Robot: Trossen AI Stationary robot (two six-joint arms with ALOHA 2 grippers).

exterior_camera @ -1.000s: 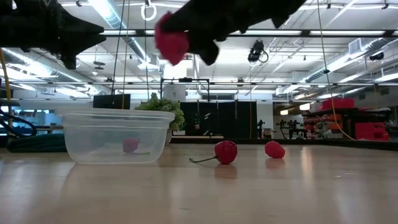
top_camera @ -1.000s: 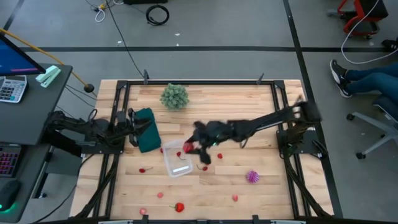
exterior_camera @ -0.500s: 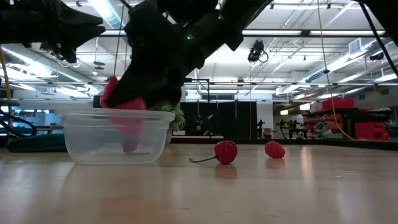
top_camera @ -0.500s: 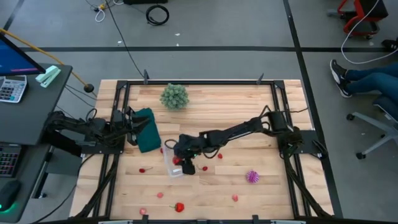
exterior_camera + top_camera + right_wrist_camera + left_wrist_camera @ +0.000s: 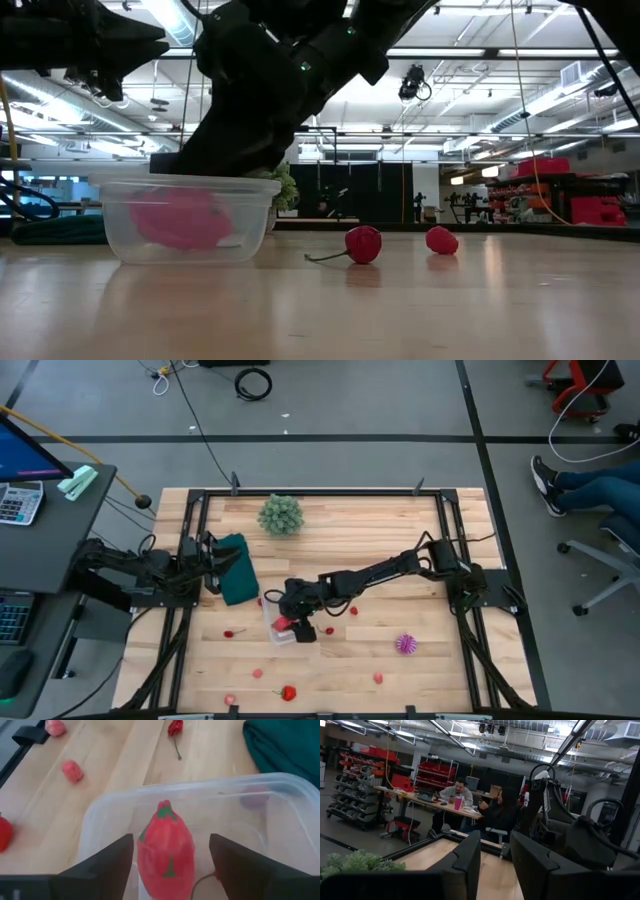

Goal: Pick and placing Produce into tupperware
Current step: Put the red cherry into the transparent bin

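Your right gripper [image 5: 167, 865] hangs over tupperware [image 5: 283, 622] near table middle, fingers wide apart, holding nothing. Red dragon fruit lies inside, between them. Left gripper [image 5: 495, 865] waits at 9 o'clock, fingers slightly apart, empty.

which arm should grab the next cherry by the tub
The right. Its gripper is open over the clear tub, with a red fruit between its fingers, and the stemmed cherry lies just beside the tub. The left gripper waits at the table's left edge by the green cloth.
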